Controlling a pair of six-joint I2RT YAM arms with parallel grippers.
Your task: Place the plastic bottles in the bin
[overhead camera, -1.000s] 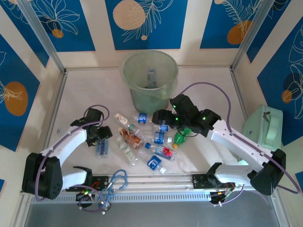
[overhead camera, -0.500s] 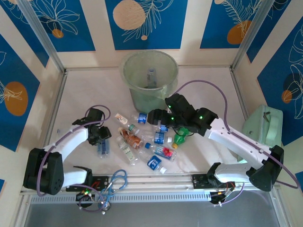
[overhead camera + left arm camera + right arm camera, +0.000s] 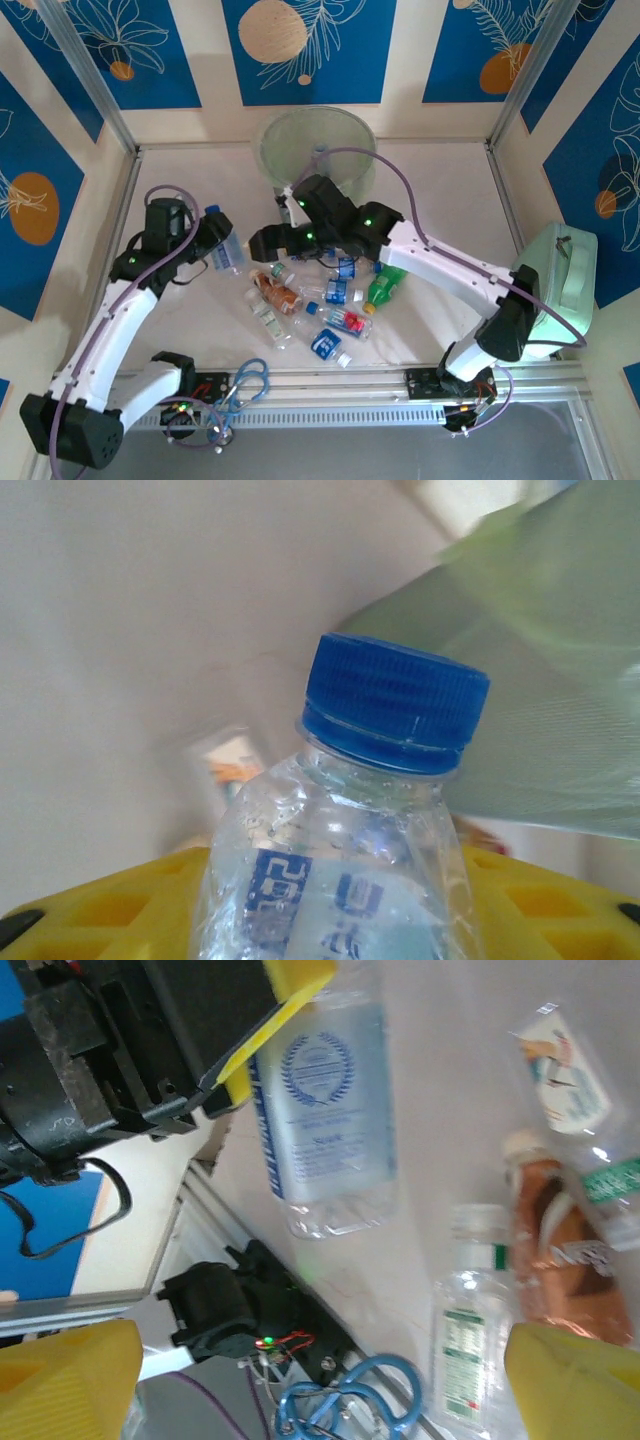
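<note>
Right gripper [image 3: 320, 1375]: yellow pads [image 3: 65, 1380] stand wide apart at the lower corners, with nothing between them. Left gripper [image 3: 315, 1005], upper left: a yellow pad is pressed against the neck end of a clear blue-labelled bottle [image 3: 325, 1120]. On the table [image 3: 450, 1150], toward the right, lie a white-labelled bottle [image 3: 562, 1070], a brown-labelled bottle [image 3: 565, 1250] and a green-labelled bottle [image 3: 463, 1335]. Blue loops [image 3: 340, 1405] sit by the table's edge rail.

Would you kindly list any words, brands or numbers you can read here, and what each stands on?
None reads clearly.
On the blue-labelled bottle: wreath emblem and print, blurred; large blue characters in the left wrist view, unreadable.
On the brown-labelled bottle: white lettering, blurred.
On the small clear bottle: fine print, too small.
</note>
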